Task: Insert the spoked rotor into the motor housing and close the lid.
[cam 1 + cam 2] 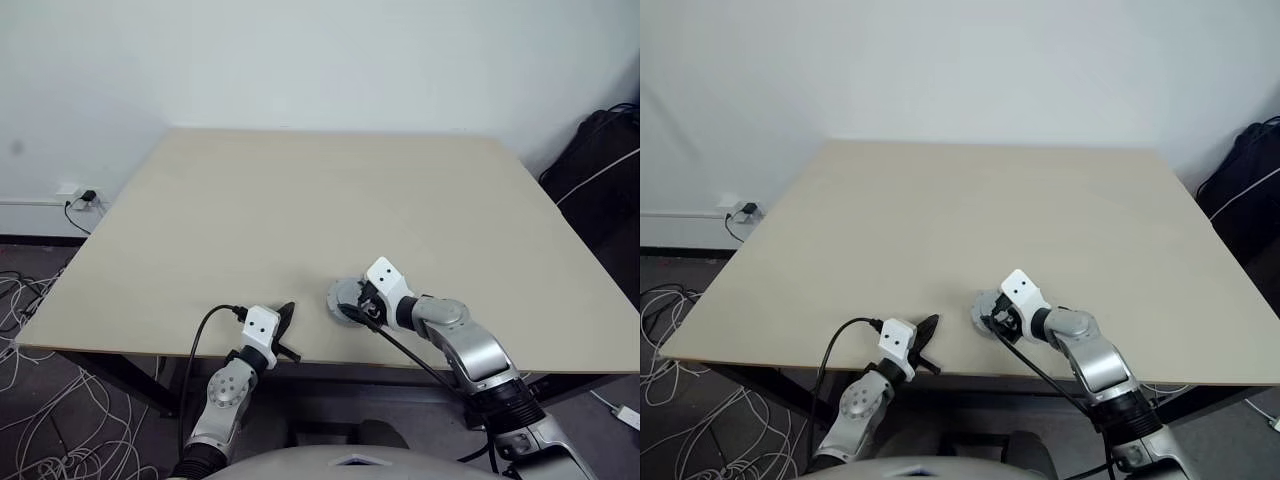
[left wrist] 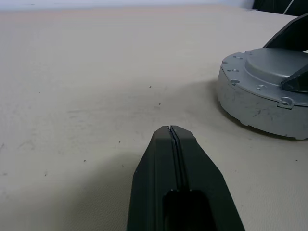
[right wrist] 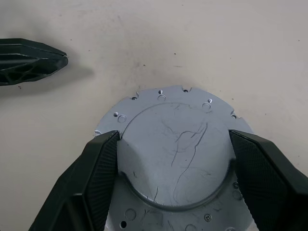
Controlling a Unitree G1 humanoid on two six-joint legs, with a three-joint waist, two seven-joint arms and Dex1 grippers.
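Between the right gripper's (image 3: 173, 159) wide-spread fingers sits a round grey metal assembly (image 3: 175, 144), the pads against opposite sides of its raised dome, which seems to be the lid seated over the housing. It rests on the desk (image 1: 300, 200) near the front edge. Just beside it, the left gripper (image 2: 174, 132) is shut and empty. I judge the part rigid, fairly heavy and smooth; the stepped flange gives surer purchase than the dome.

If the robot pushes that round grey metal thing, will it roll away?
Probably not: the grey disc lies flat on the table, so it would likely slide. It looks like solid metal, so probably stiff and heavy for its size. The right gripper has its jaws around the raised top.
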